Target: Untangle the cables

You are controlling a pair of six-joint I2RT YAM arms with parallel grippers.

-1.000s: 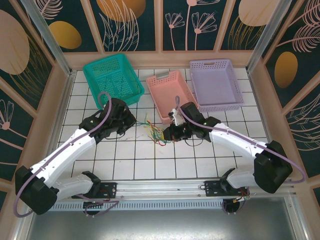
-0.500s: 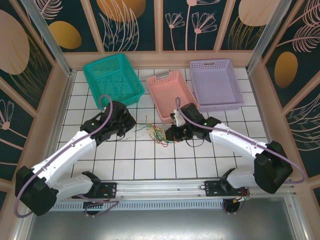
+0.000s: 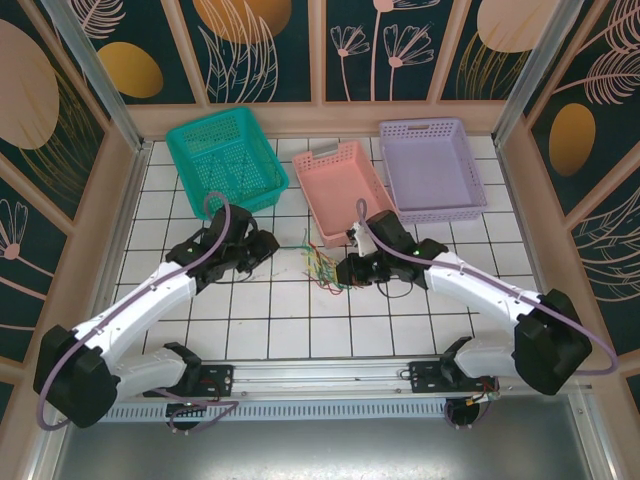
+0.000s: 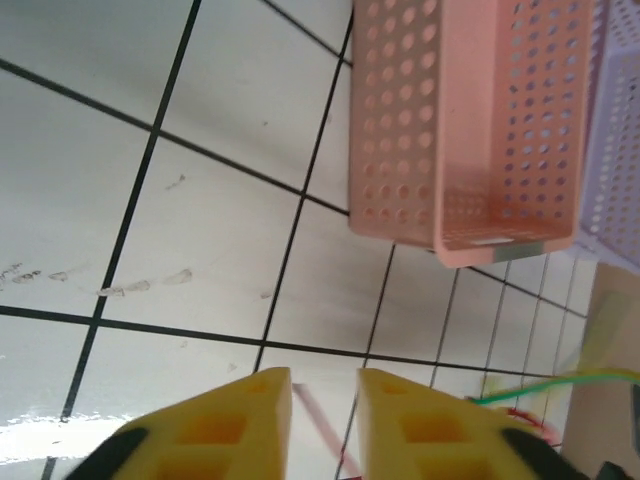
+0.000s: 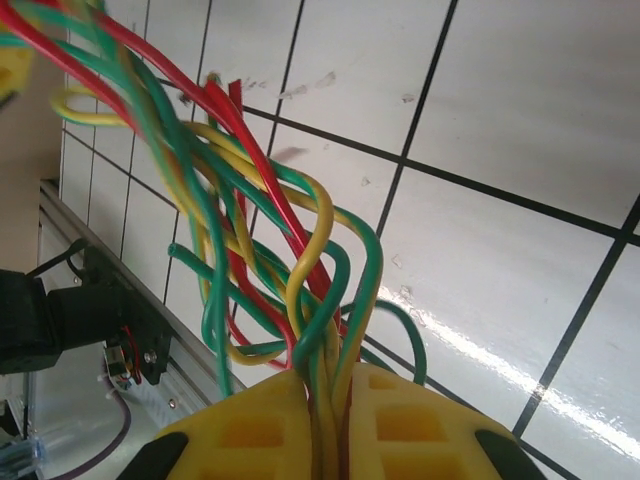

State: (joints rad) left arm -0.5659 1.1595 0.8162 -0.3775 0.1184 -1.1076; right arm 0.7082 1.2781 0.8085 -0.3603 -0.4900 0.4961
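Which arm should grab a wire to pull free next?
Left. The left gripper is empty and near the cables; the right gripper is clamped on them.

Top view high, looking down on table (image 3: pixel 290 310); wrist views close, downward; left shares pink basket (image 3: pixel 340 190) (image 4: pixel 400 120).

Table (image 3: pixel 250 310): white tiles, dark grout, faint scuffs. Along its far edge stand a green basket (image 3: pixel 180 165) at left, a pink basket (image 3: pixel 308 195) in the middle, and a lilac basket (image 3: pixel 430 126) at right, just beside the pink. Cables (image 3: pixel 322 266): a loose bunch over the middle tiles, near the pink basket.
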